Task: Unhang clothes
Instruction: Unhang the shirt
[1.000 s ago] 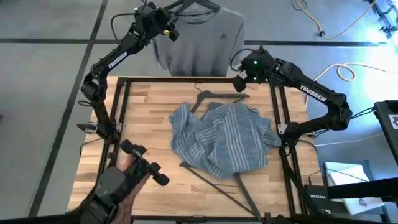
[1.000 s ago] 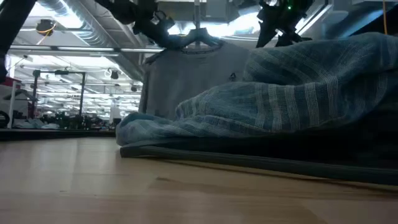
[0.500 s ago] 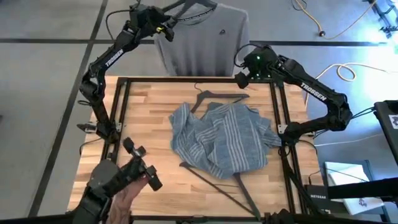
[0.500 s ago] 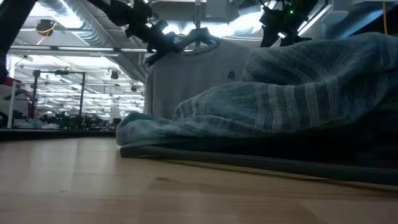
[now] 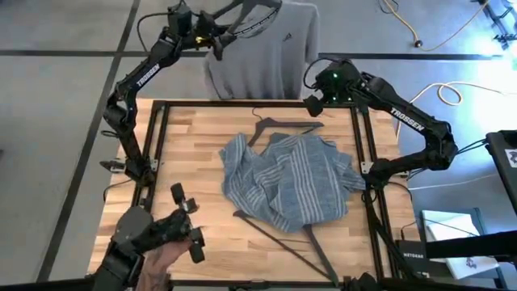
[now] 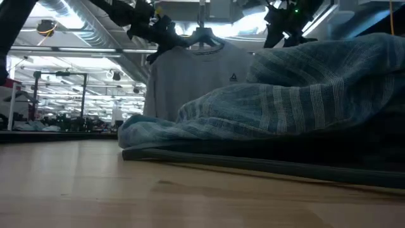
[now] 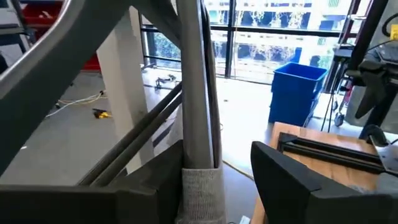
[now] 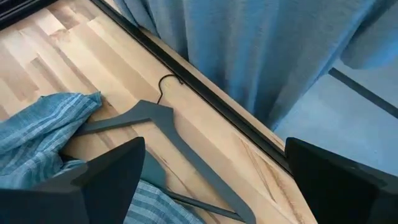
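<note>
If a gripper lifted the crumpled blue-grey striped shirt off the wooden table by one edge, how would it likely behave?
The blue-grey striped shirt would probably go limp and drape, since it lies in soft folds. It looks light, thin cloth. It may drag a thin dark hanger along, as the hangers seem partly tucked under it on the wooden table.

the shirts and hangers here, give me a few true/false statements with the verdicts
1. The striped shirt lies crumpled on the table. True.
2. The grey T-shirt lies flat on the table. False: it hangs beyond the table's far edge.
3. A bare hanger lies on the wood near the striped shirt. True.
4. The right gripper grips the striped shirt. False: it is open, holding nothing.
5. The left gripper is up at the T-shirt's shoulder. True.
</note>
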`<state>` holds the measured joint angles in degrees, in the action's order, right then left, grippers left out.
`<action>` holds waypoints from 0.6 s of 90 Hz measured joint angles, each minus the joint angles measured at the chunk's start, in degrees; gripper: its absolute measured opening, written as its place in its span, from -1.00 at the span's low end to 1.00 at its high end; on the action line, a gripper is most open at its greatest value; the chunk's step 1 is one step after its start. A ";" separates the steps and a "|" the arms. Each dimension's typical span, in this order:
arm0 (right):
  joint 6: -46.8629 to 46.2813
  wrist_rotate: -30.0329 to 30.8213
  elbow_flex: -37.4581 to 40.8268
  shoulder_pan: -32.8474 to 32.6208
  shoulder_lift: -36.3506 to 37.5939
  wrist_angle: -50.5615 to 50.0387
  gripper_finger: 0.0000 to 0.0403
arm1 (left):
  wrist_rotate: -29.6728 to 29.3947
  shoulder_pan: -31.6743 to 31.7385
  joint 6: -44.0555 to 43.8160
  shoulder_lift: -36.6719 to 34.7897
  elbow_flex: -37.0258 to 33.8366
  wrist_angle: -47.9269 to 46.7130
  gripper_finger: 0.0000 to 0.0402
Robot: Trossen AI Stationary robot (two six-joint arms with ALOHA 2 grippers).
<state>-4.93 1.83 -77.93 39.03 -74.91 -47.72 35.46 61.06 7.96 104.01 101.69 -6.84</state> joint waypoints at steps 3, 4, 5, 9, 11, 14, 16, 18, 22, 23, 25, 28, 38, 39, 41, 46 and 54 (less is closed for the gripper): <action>0.00 0.00 0.00 0.00 0.00 -0.03 0.82 | -0.05 0.00 -0.08 0.00 0.00 -0.04 -0.21; 0.00 0.00 0.00 0.00 0.00 -0.04 0.82 | -0.08 0.00 -0.08 0.00 0.00 -0.05 -0.21; 0.00 0.00 0.00 0.00 0.00 -0.06 0.82 | -0.11 -0.01 -0.08 0.00 0.00 -0.06 -0.22; 0.00 0.00 0.00 0.00 0.00 -0.13 0.82 | -0.44 -0.02 -0.08 0.00 0.00 -0.12 -0.26; 0.00 0.00 0.00 0.00 0.00 -0.18 0.82 | -0.74 -0.02 -0.08 0.00 0.00 -0.12 -0.29; -0.02 0.00 0.00 0.00 0.00 -0.27 0.82 | -1.31 -0.02 -0.08 0.00 0.00 -0.12 -0.35; -0.02 0.00 0.00 0.00 0.00 -0.33 0.82 | -1.63 -0.02 -0.08 0.00 0.00 -0.12 -0.39; -0.02 0.00 0.00 0.00 0.00 -0.37 0.82 | -2.00 -0.02 -0.10 0.00 0.00 -0.13 -0.45; -0.02 0.00 0.00 0.00 0.00 -0.37 0.82 | -2.67 -0.04 -0.13 0.00 0.00 -0.16 -0.57; -0.03 0.00 0.00 0.00 0.00 -0.37 0.82 | -2.86 -0.04 -0.18 -0.01 0.00 -0.16 -0.61; -0.04 0.00 0.00 0.00 0.00 -0.37 0.82 | -3.30 -0.03 -0.27 -0.02 0.00 -0.16 -0.67; -0.04 0.00 0.00 0.00 0.00 -0.37 0.82 | -3.88 0.02 -0.47 -0.02 0.00 -0.20 -0.78; -0.13 0.00 0.00 0.00 0.00 -0.37 0.82 | -8.46 -0.39 0.15 -0.90 -0.11 -0.63 -0.87; -0.13 0.00 0.00 0.00 0.00 -0.39 0.82 | -8.98 -0.52 0.33 -1.03 -0.11 -0.61 -0.87; -0.13 -0.02 0.00 0.00 0.00 -0.39 0.82 | -9.81 -0.73 0.84 -1.20 -0.11 -0.49 -0.87; -0.15 -0.03 0.00 0.00 0.00 -0.37 0.82 | -10.40 -0.85 2.00 -1.64 -0.02 -0.46 -0.87; -0.13 -0.02 0.00 0.00 0.00 -0.20 0.82 | -9.45 -0.92 2.10 -1.81 1.19 -1.32 -0.87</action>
<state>-5.06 1.80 -77.93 39.03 -74.91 -47.92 26.01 60.14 10.06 102.19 102.87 -8.16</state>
